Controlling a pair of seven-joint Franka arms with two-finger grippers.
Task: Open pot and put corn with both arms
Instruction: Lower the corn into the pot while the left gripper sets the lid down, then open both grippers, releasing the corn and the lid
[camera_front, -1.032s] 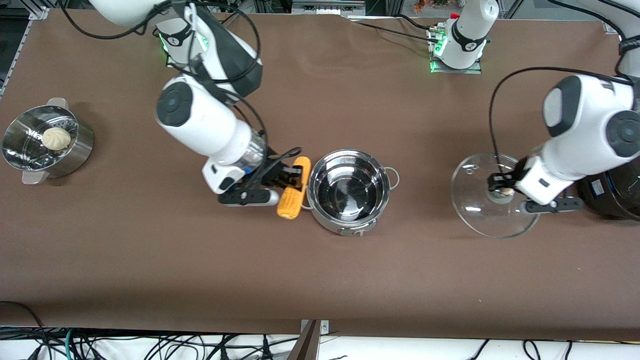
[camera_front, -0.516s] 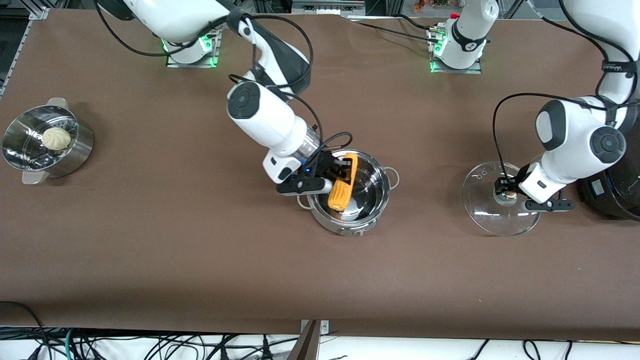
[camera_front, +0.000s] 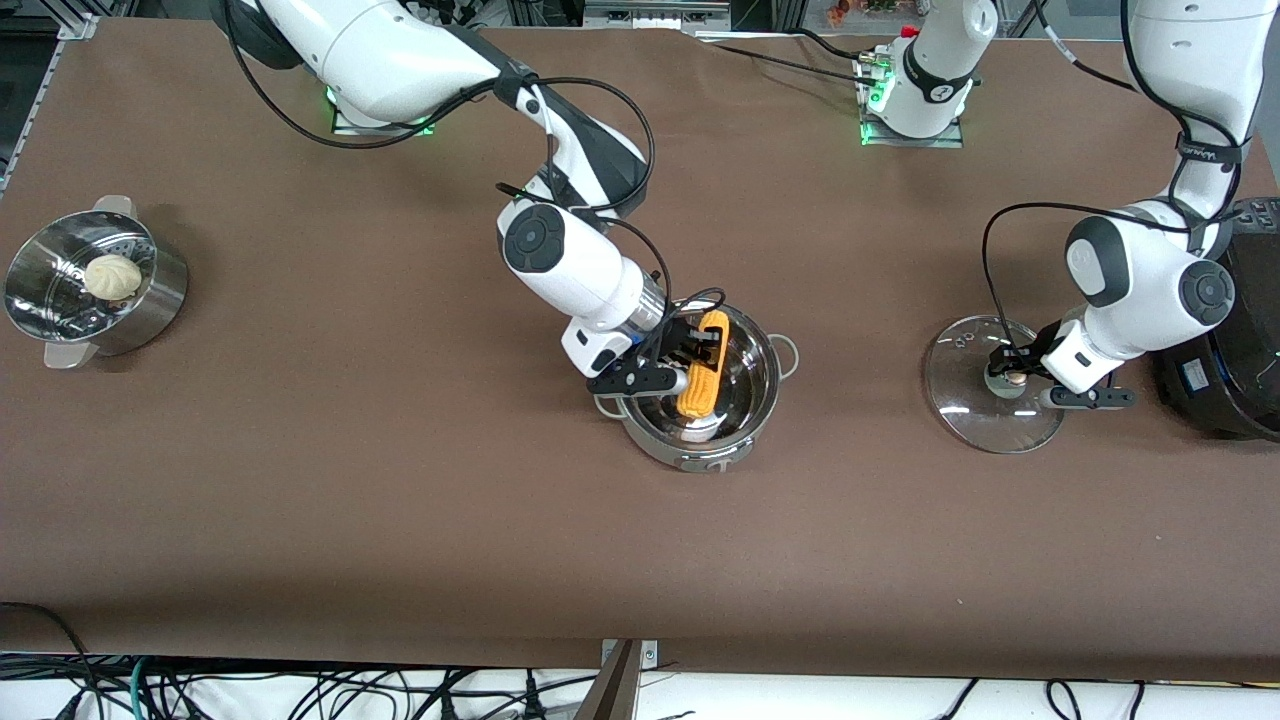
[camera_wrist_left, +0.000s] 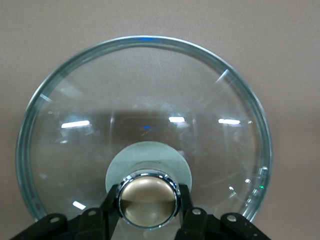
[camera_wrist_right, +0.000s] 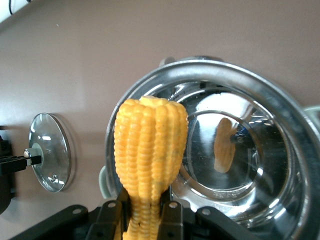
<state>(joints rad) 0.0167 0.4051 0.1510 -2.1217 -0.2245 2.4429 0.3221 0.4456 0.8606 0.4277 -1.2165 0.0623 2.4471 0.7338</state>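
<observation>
The open steel pot (camera_front: 745, 428) stands mid-table and also shows in the right wrist view (camera_wrist_right: 280, 100). My right gripper (camera_front: 697, 350) is shut on the yellow corn (camera_front: 702, 380) and holds it over the pot's opening; in the right wrist view the corn (camera_wrist_right: 149, 145) sits between the fingers. My left gripper (camera_front: 1012, 378) is shut on the tan knob (camera_wrist_left: 148, 199) of the glass lid (camera_front: 975, 385), which is low at the table toward the left arm's end. The lid (camera_wrist_left: 145, 100) fills the left wrist view and also shows small in the right wrist view (camera_wrist_right: 50, 159).
A perforated steamer pot (camera_front: 150, 310) with a white bun (camera_front: 112, 277) stands at the right arm's end. A big black cooker (camera_front: 1235, 380) stands at the left arm's end, right beside the lid.
My right gripper has carried the corn from beside the pot to over its opening. My left gripper has lowered the lid toward the table near the cooker.
</observation>
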